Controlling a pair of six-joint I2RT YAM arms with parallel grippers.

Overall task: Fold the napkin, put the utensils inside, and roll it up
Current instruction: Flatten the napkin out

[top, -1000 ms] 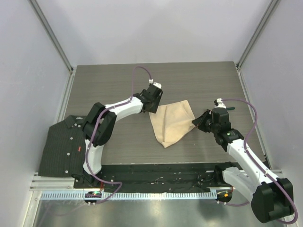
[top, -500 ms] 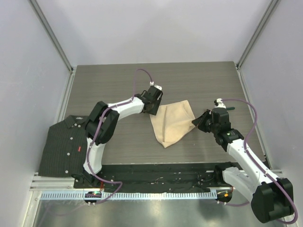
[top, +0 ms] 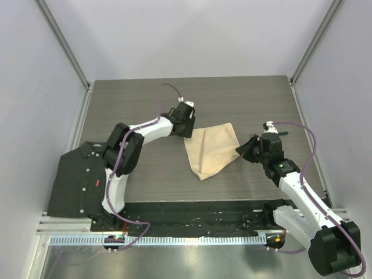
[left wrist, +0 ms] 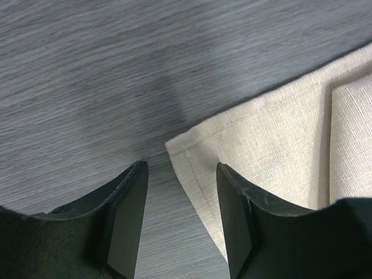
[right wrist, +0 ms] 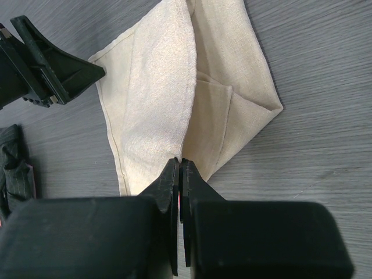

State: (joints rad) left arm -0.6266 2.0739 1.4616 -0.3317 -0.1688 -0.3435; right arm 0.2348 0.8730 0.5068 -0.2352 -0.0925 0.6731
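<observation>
The napkin (top: 212, 150) lies partly folded in the middle of the counter (top: 133, 99), and we judge that the folding step is not yet finished. The left tool (left wrist: 181, 172) stands with its jaws apart. The hemmed corner of the napkin, at 10 o'clock of the cloth, lies just between them, and nothing is gripped. The right tool (right wrist: 180, 165) has its jaws together, and they seem to pinch the cloth edge at 3 o'clock of the napkin.

To do this step well, we would lower the left tool until both fingers pass the hem. We would then close deep enough that the corner cannot slip out. The right tool should hold its side quiet, so the cloth does not drag over the counter.

The top view gives us the whole shape of the napkin and a dark shirt (top: 75, 180) at 8 o'clock of the counter. It does not show the left tool's jaws. The left wrist view shows exactly how the corner sits between the fingers. The right wrist view shows the overlapping layers. We cannot find the utensils with certainty in any view.
</observation>
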